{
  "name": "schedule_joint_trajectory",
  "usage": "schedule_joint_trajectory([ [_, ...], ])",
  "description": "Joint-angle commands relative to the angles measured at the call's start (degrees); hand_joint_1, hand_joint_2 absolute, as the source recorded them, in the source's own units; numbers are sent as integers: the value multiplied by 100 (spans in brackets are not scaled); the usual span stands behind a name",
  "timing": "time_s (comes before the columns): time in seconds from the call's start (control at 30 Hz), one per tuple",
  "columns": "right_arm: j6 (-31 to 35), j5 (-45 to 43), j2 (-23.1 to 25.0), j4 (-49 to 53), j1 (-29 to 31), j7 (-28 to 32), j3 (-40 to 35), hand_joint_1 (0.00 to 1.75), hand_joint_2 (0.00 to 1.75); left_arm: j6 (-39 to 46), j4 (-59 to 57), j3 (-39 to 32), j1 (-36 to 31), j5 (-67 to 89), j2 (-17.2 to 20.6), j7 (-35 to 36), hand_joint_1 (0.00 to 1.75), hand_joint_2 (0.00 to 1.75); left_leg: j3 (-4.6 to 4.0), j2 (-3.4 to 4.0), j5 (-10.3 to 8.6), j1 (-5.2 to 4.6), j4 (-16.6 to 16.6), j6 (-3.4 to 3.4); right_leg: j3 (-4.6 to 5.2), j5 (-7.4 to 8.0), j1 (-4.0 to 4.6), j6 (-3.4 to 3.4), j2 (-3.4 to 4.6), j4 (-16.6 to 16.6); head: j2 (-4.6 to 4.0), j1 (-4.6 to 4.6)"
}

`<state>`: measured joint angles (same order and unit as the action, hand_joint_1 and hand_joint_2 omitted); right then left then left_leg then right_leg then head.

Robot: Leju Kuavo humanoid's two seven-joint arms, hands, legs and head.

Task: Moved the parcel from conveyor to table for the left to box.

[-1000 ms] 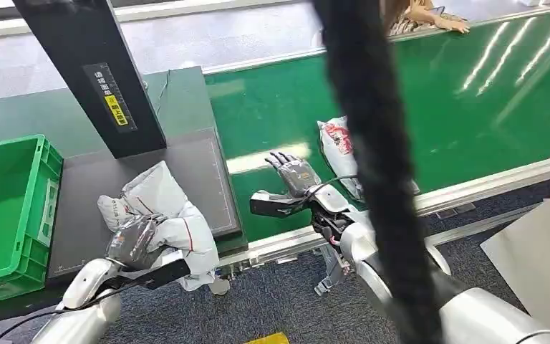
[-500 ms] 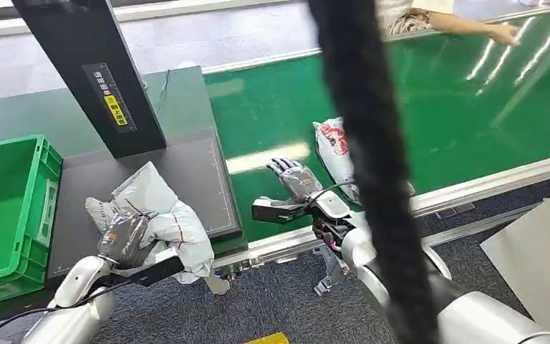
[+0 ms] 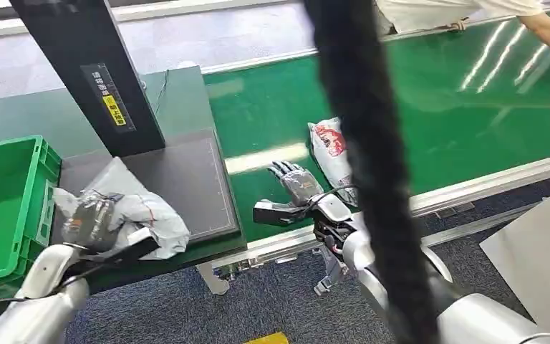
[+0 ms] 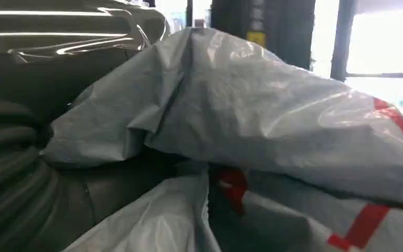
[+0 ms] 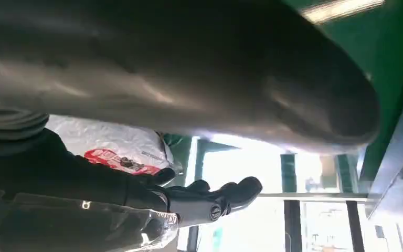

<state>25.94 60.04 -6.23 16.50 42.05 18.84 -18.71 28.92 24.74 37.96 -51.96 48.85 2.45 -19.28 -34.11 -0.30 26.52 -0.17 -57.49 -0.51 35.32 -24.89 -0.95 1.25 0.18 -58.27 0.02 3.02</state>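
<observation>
Grey parcel (image 3: 132, 208) on dark table (image 3: 193, 179), lower left of frame, gripped by left hand (image 3: 89, 218) beside green crate (image 3: 0, 208). Right hand (image 3: 297, 183) spread flat on conveyor (image 3: 458, 115), empty (next parcel (image 3: 329, 147) just beside). Risk: slack bag snagging crate rim, slipping from grip.

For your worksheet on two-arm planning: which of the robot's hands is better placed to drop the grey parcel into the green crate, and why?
The left hand: it grips the grey parcel beside the green crate. The right hand lies open on the conveyor.
</observation>
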Motion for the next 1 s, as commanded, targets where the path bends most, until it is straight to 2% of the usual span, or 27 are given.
schedule_joint_trajectory([
  [0.03,134,-68,69,-120,-69,103,274,0,0,-74,-394,-99,-1161,313,946,364,175,175,-21,6,2,16,-15,15,19,2,17,-15,1,-8,0,-2],
  [0.17,125,-58,181,-128,-94,80,281,0,0,-2,-501,-203,-1149,293,1084,414,175,175,-9,29,3,13,0,15,13,4,11,-10,25,-1,0,0],
  [0.4,172,-119,193,-138,-267,127,350,0,0,-194,-547,-130,-1631,468,943,469,175,175,-33,2,-1,18,-12,16,28,0,16,-11,3,-7,0,0],
  [0.63,216,-95,224,-142,-360,103,369,0,0,-35,-621,-136,-1583,525,800,535,175,175,-27,5,1,16,-5,16,25,0,15,-13,4,-2,0,0],
  [0.87,209,-20,313,-152,-373,98,357,0,0,1059,-277,-811,-2168,216,1361,544,175,175,-65,18,5,23,-24,16,62,2,21,-13,19,-18,0,0],
  [1.0,184,22,327,-169,-347,61,358,0,0,1069,-272,-1229,-2295,63,1573,450,175,175,-64,54,10,22,-20,20,73,5,21,-23,48,-20,0,-2],
])
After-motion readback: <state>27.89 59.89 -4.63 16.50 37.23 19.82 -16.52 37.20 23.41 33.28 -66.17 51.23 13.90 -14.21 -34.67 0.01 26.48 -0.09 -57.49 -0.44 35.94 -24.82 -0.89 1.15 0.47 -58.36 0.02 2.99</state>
